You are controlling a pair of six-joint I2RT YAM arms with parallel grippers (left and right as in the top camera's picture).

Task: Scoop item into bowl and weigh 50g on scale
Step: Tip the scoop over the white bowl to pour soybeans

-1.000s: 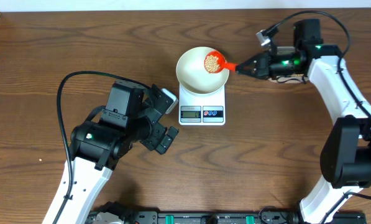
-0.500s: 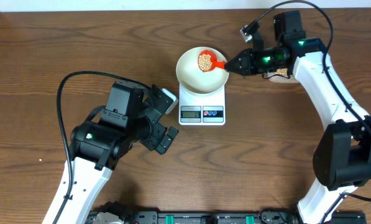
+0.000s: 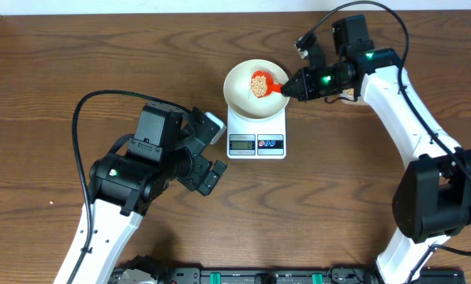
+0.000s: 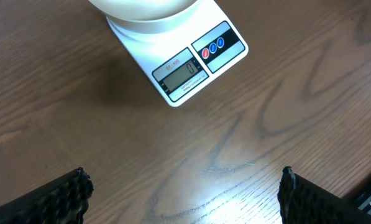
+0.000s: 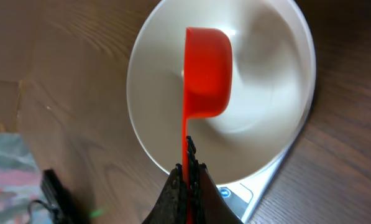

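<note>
Jaws first: right jaws are clamped on the thin handle of the red scoop (image 5: 207, 68), no gap showing in the wrist view. Left jaws are wide apart with nothing in them, hanging over the table (image 3: 338, 197) to the near left of the scale (image 3: 256, 134).

Step in hand, as I read it: tipping the scoop into the bowl (image 3: 239, 99). The scoop head is inside the rim, roughly over the bowl's middle, and partly rolled over. The wrist view shows mostly its red back. The overhead view shows beans (image 3: 257, 85) heaped in the cup.

To do it well:
- Roll slowly about the handle axis so the beans trickle, not dump. 50g is a target, and overshoot means taking some back out.
- Hold the head low and toward the bowl centre. Round beans bounce and roll.
- Don't rest the scoop or handle on the rim, since any contact loads the scale and spoils the reading. The handle crosses the right rim close, and I can't tell if it clears.
- Tip, pause, let the reading settle, then tip again.

Containers:
- Scoop: beans, a good heap.
- Bowl: sits on the scale, inside plain white. I can't make out any loose beans on the visible floor, and the patch under the scoop is hidden.
- Scale: display (image 4: 181, 73) faces the near side, digits too small to trust.
</note>
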